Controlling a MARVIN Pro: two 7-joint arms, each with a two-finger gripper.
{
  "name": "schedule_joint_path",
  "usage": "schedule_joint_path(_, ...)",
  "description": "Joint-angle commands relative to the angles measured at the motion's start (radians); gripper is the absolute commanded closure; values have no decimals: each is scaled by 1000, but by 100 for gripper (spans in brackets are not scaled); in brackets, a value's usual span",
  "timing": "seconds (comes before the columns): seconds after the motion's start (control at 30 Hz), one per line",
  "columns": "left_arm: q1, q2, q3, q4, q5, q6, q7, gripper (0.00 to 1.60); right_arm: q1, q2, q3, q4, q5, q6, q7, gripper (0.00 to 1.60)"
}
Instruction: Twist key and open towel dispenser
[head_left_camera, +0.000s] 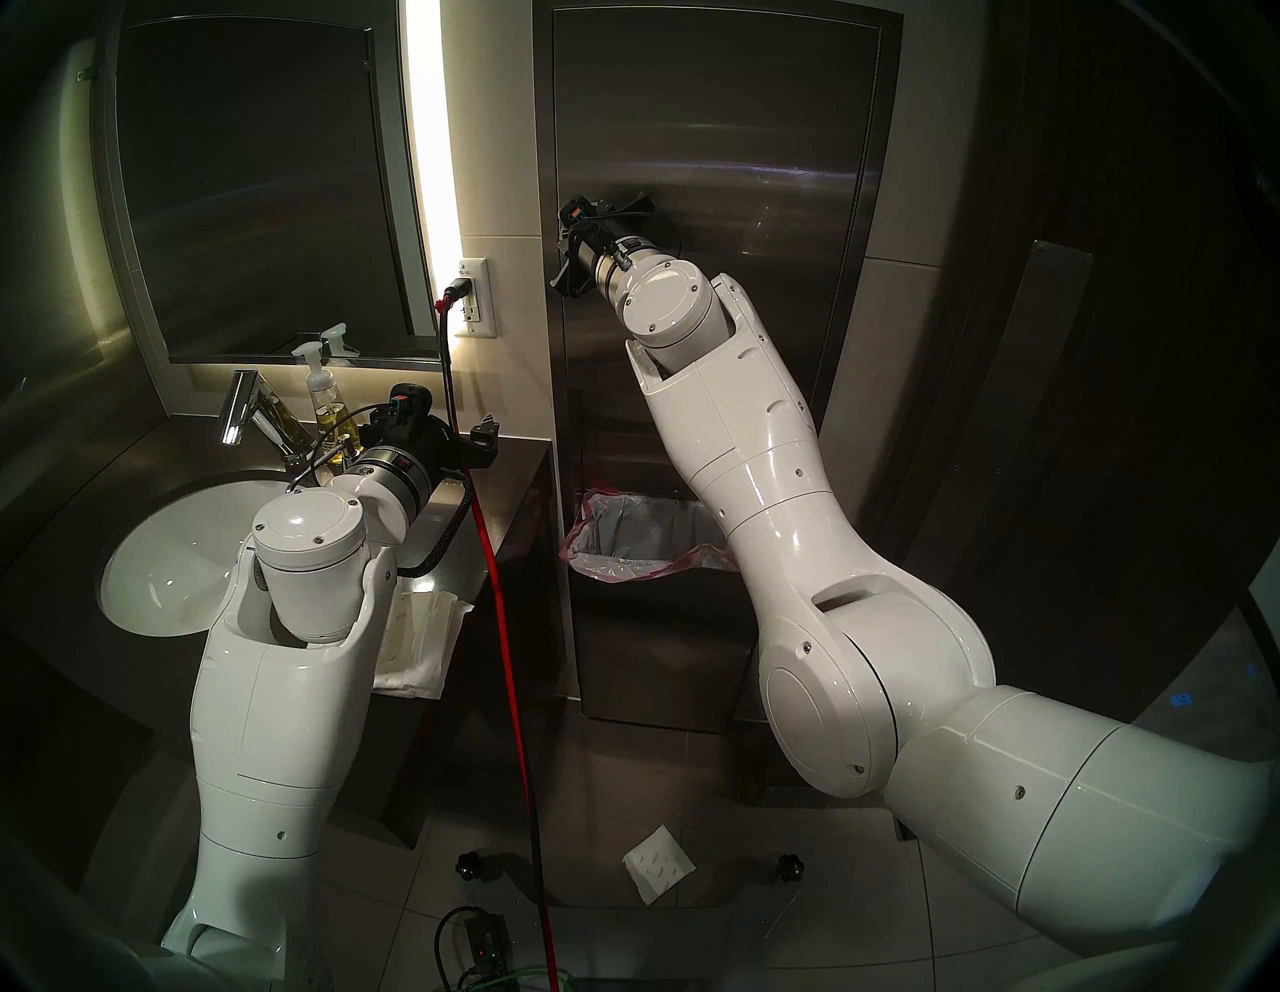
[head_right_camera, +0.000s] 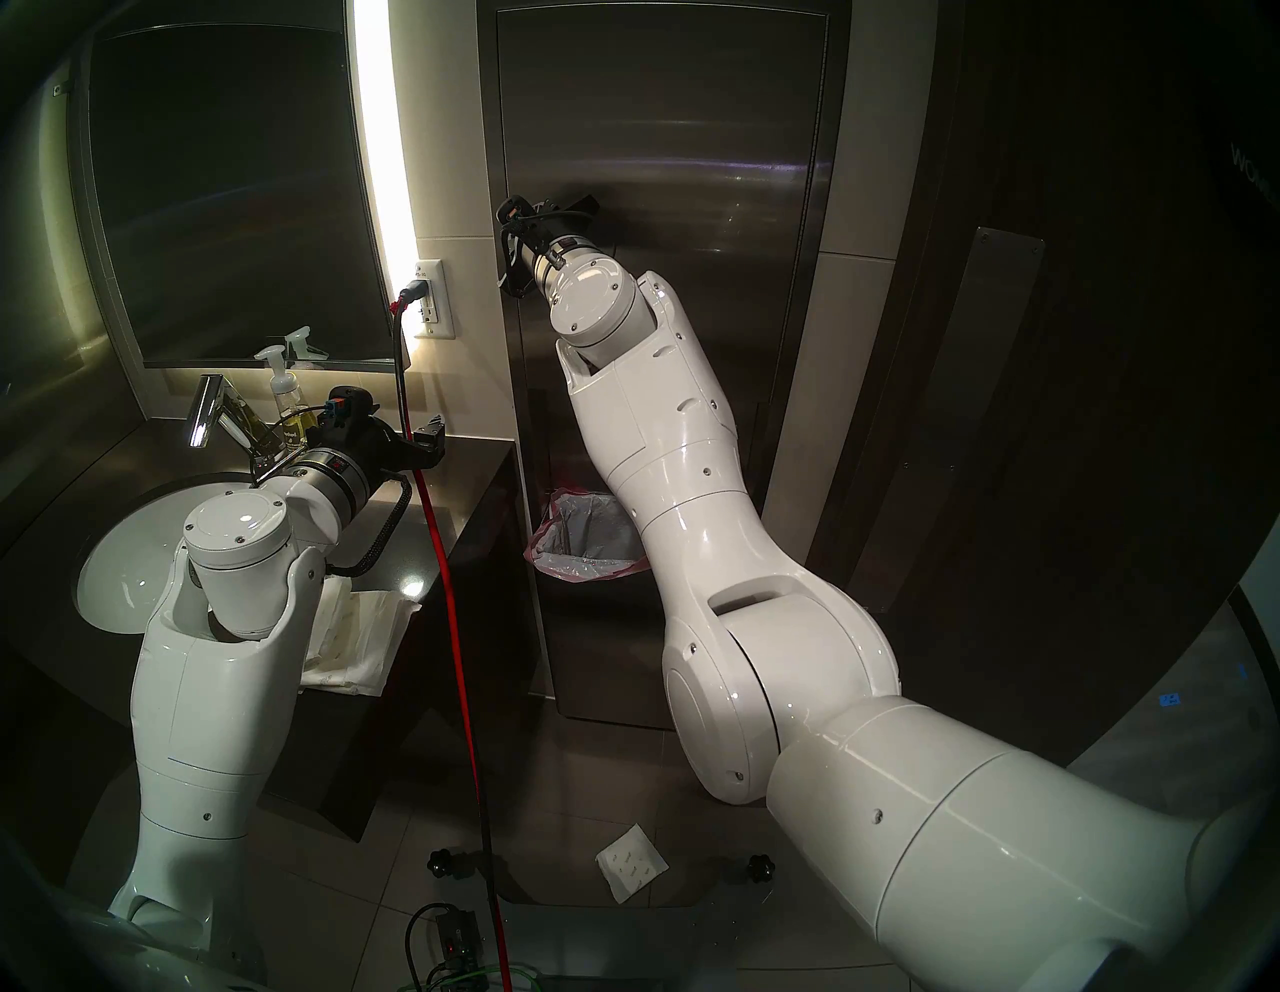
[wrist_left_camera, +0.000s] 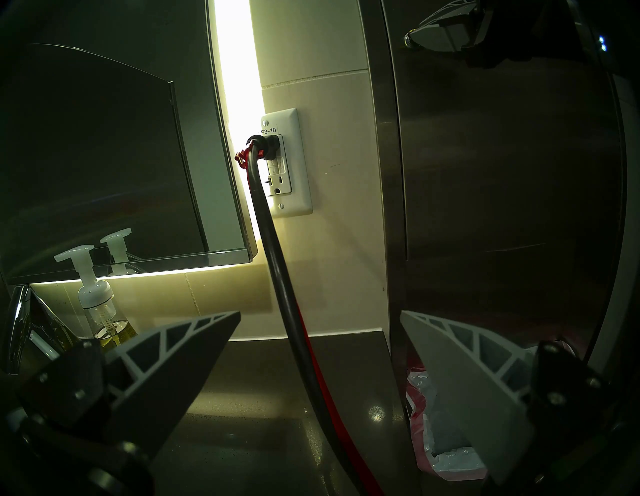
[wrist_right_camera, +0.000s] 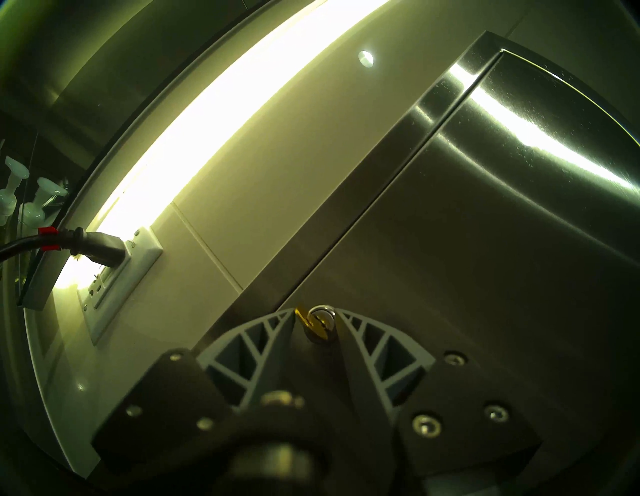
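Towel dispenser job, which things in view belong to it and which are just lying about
Part of the job:
- key in the round lock
- towel dispenser
- right gripper, fingers either side of the key

Just lying about:
- soap bottle
- faucet
- waste bin
- paper towel on the floor
- left gripper, open over the counter

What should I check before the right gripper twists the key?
1. key lies between the right gripper fingers: ok.
2. Fingers pressed firmly on the key: cannot tell; a gap shows beside the lock.
3. towel dispenser door shut along its seam: ok.
4. left gripper open, empty, away from the dispenser: ok.
5. black cord at the wall outlet apart from the right arm: ok.
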Motion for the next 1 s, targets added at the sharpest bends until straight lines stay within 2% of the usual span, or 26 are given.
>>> schedule_joint_path(0.0,-15,-1,-1,-10,-1,0,0,0,45,-9,-7,2,-8,-2,-2,95)
schedule_joint_path(0.13,-15,-2,-1,-10,-1,1,-1,0,47,-10,-7,2,-9,1,-1,97)
schedule_joint_path(0.27,-15,-2,-2,-10,0,1,-1,0,43,-6,-6,2,-10,1,0,90)
schedule_joint_path(0.33,-15,-3,-2,-10,1,1,-2,0,40,-3,-5,0,-11,2,2,80)
schedule_joint_path(0.37,-15,-3,-2,-10,1,1,-2,0,38,-1,-5,-5,-11,4,6,68)
schedule_joint_path(0.4,-15,-3,-2,-10,1,1,-2,0,36,1,-4,-8,-12,4,8,50)
schedule_joint_path(0.5,-15,-4,-2,-10,2,1,-3,0,31,7,-3,-14,-15,8,12,37)
schedule_joint_path(0.63,-15,-4,-3,-10,3,1,-3,0,25,11,0,-15,-16,8,14,32)
schedule_joint_path(0.7,-15,-5,-3,-10,3,1,-4,0,27,12,3,-13,-16,6,13,35)
schedule_joint_path(0.73,-15,-5,-3,-10,3,1,-4,0,30,12,5,-11,-16,6,13,52)
schedule_joint_path(0.83,-15,-5,-3,-10,4,1,-4,0,35,11,9,-7,-16,4,12,78)
schedule_joint_path(0.97,-15,-6,-4,-10,5,1,-5,0,39,10,14,-3,-15,-1,11,85)
